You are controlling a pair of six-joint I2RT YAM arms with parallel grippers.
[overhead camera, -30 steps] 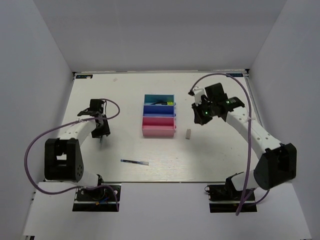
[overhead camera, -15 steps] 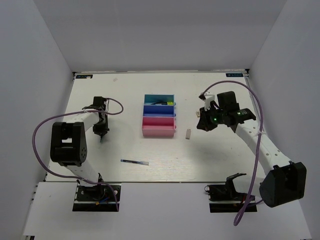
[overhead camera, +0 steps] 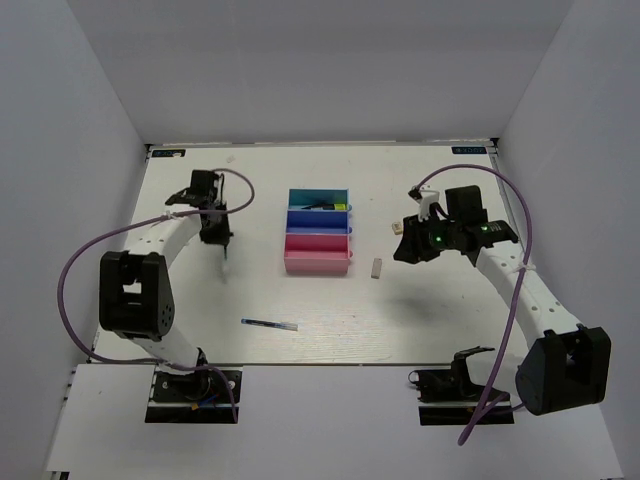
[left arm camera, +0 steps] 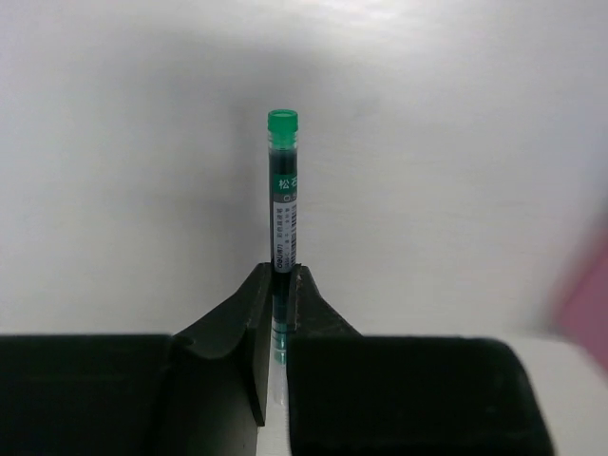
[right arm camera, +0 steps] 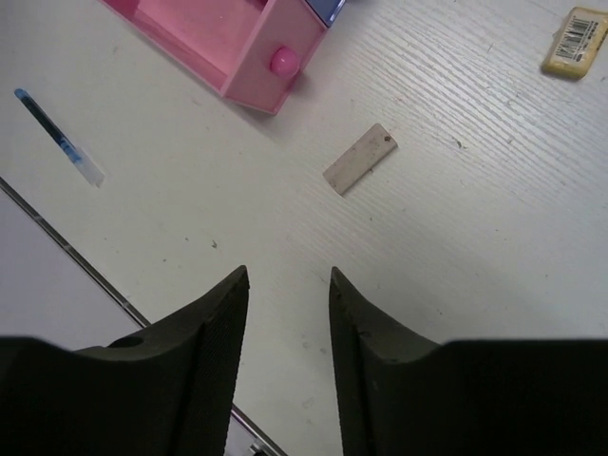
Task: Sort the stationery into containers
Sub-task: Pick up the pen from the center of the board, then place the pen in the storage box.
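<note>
Green pen (left arm camera: 283, 190): one, pinched at its lower end by the left claw (left arm camera: 281, 285), jaws closed tight on the barrel, green cap pointing away from the wrist. From the top view the left claw (overhead camera: 218, 236) hangs over the table (overhead camera: 180, 300) at 9 o'clock of the bins, well apart, with the green pen (overhead camera: 224, 252) sticking out below it.

Bins: three in a joined row, teal bin (overhead camera: 303, 196) at 12, blue bin (overhead camera: 300, 220) in the middle, pink bin (overhead camera: 310, 262) at 6. One yellow highlighter (overhead camera: 338, 206) shows in the teal bin; exact count inside cannot be told.

Erasers: two on the table. White eraser (overhead camera: 377, 267) at 4 o'clock, just beside the pink bin. Beige eraser (overhead camera: 397, 228) at 3 o'clock of the blue bin, apart.

Blue pen: one, flat on the table at 7 o'clock of the bins.

Right claw (overhead camera: 403, 248): near the beige eraser, jaws parted about halfway, nothing between them; the wrist view shows the right claw (right arm camera: 288, 285) above bare table with the white eraser (right arm camera: 359, 159) ahead.
</note>
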